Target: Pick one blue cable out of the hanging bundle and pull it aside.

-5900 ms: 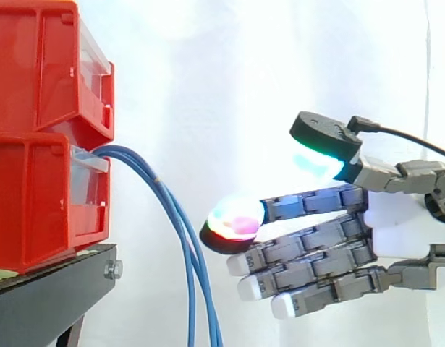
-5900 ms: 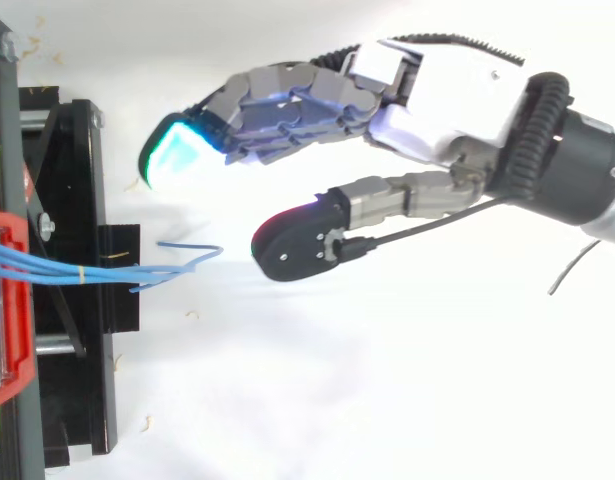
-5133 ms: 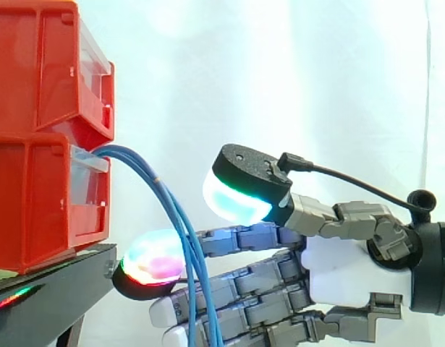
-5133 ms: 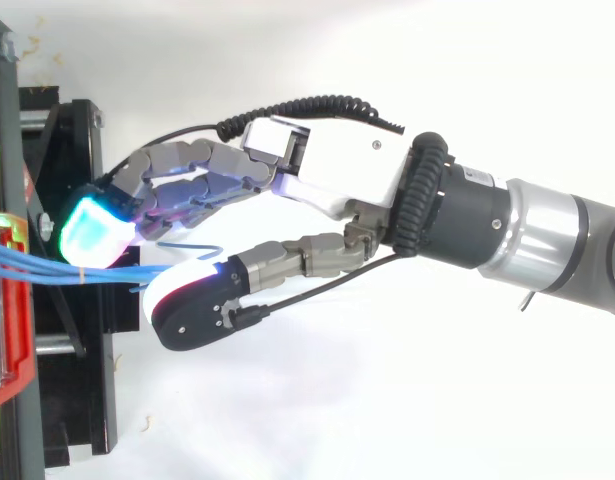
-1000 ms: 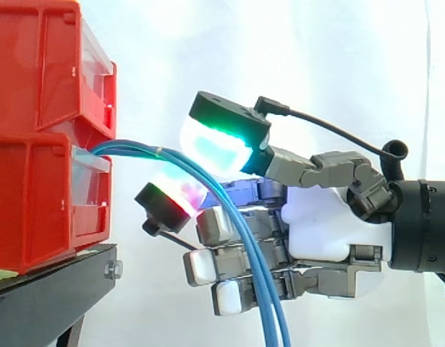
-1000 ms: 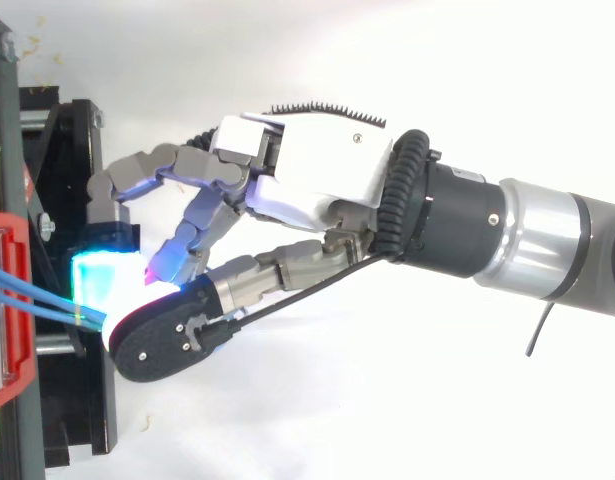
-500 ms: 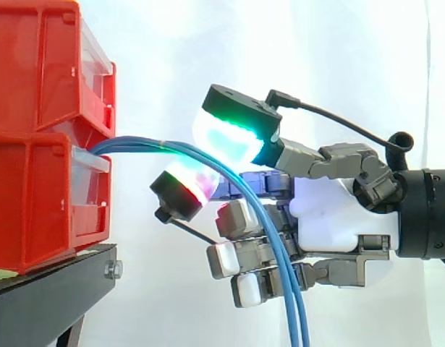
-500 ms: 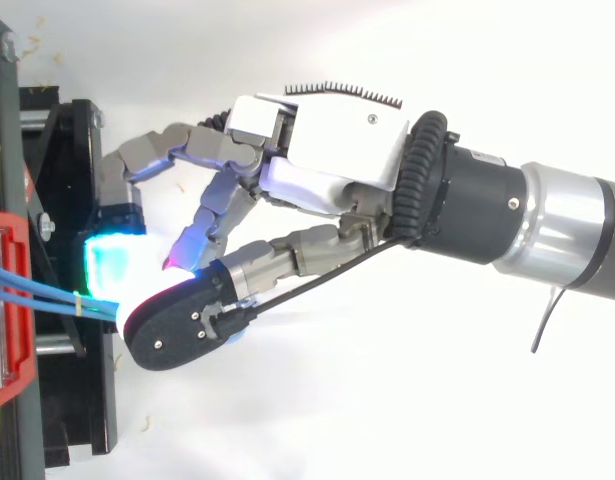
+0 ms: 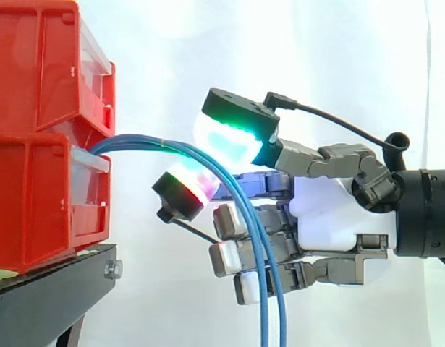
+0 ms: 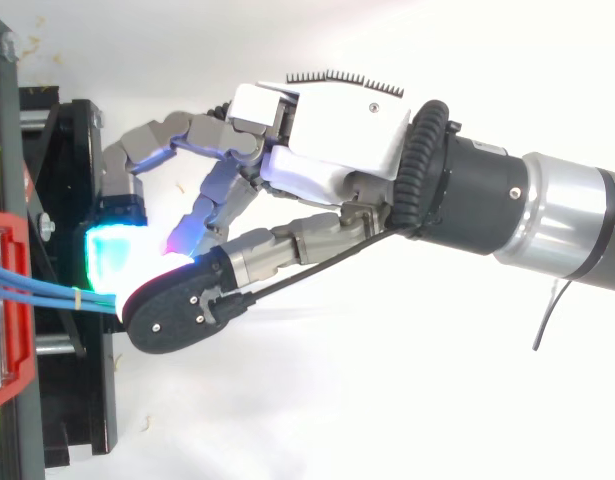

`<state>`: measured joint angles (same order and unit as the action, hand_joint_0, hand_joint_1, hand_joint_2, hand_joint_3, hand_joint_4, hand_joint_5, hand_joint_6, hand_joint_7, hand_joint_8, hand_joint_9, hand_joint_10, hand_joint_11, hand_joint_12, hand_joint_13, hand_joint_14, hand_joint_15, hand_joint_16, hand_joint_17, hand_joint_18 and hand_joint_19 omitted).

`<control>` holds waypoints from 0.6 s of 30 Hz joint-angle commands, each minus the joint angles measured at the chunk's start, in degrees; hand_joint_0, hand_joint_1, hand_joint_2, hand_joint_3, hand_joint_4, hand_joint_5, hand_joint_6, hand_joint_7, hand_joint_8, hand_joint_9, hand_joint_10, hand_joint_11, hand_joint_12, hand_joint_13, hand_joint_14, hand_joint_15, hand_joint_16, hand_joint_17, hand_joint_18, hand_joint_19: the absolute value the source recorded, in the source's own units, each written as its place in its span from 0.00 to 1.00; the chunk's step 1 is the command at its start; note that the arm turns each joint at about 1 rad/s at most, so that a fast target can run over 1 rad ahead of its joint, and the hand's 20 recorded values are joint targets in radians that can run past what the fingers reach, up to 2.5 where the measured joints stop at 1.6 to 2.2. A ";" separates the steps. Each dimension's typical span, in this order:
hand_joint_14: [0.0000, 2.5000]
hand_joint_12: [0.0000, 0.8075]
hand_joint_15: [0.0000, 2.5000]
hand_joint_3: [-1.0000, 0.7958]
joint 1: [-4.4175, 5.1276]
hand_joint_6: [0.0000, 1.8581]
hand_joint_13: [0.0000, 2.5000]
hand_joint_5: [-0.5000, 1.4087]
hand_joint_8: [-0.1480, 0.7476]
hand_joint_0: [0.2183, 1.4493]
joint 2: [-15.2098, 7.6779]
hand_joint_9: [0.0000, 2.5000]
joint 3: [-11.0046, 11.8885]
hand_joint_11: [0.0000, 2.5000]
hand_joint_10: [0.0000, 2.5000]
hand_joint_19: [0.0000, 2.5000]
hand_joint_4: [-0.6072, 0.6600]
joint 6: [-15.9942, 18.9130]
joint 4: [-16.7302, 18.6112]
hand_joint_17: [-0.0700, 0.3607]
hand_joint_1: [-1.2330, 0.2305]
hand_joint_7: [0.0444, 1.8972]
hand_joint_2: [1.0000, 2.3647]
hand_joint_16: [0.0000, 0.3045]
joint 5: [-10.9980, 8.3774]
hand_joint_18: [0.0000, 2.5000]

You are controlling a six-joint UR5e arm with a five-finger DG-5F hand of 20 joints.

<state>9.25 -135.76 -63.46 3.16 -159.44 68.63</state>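
The robot hand (image 9: 329, 220), beside the lower red bin (image 9: 34, 206), is curled closed. Its thumb and a fingertip (image 9: 186, 189) pinch the blue cables (image 9: 265, 318) leaving that bin.

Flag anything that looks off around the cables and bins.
The blue cables leave the lower red bin as one bunch, a yellow band round them, and more than one strand runs through the curled hand together rather than a single cable. Small shavings lie scattered on the white surface.
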 commanded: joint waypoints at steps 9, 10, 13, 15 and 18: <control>0.01 0.43 0.29 0.38 -0.02 0.49 0.42 0.19 0.50 0.28 0.05 0.47 0.01 0.29 0.01 0.31 0.53 0.00 0.00 0.42 0.52 0.61 0.01 0.16 0.01 0.39; 0.01 0.42 0.29 0.37 -0.02 0.48 0.42 0.19 0.50 0.28 0.05 0.46 0.01 0.30 0.01 0.31 0.53 0.00 0.00 0.43 0.54 0.61 0.01 0.17 0.01 0.39; 0.01 0.43 0.29 0.36 -0.02 0.49 0.42 0.19 0.51 0.28 0.05 0.46 0.01 0.29 0.01 0.31 0.53 0.00 0.00 0.43 0.55 0.60 0.01 0.17 -0.08 0.38; 0.01 0.43 0.29 0.31 -0.02 0.48 0.42 0.19 0.52 0.26 0.05 0.47 0.01 0.29 0.01 0.30 0.54 0.00 0.00 0.44 0.56 0.59 0.00 0.17 -0.08 0.39; 0.01 0.47 0.29 0.28 -0.02 0.48 0.43 0.20 0.55 0.21 -0.03 0.48 0.01 0.30 0.01 0.29 0.56 0.00 0.00 0.46 0.55 0.60 0.00 0.19 -0.08 0.41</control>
<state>9.23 -135.74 -63.43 3.16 -159.43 68.56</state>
